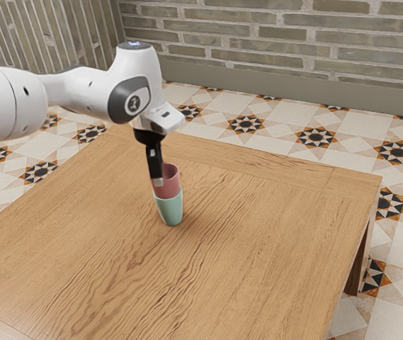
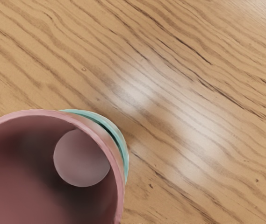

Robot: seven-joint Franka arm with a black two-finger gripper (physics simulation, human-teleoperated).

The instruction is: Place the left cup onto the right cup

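Light wooden table [image 1: 258, 269] on a star-patterned tile floor [image 1: 307, 120], grey brick wall [image 1: 293, 35] along the back.

Pink cup [image 1: 171, 183] upright inside green cup [image 1: 171, 210] on wooden table [image 1: 272, 234], tool [image 1: 157, 180] at pink rim.

The upper cup [image 1: 167, 180] sits in the lower cup [image 1: 171, 210] on the table [image 1: 258, 248].

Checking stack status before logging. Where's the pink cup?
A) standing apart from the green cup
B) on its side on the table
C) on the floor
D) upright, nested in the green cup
D: the pink cup sits upright inside the green cup, whose rim shows around it in the wrist view.
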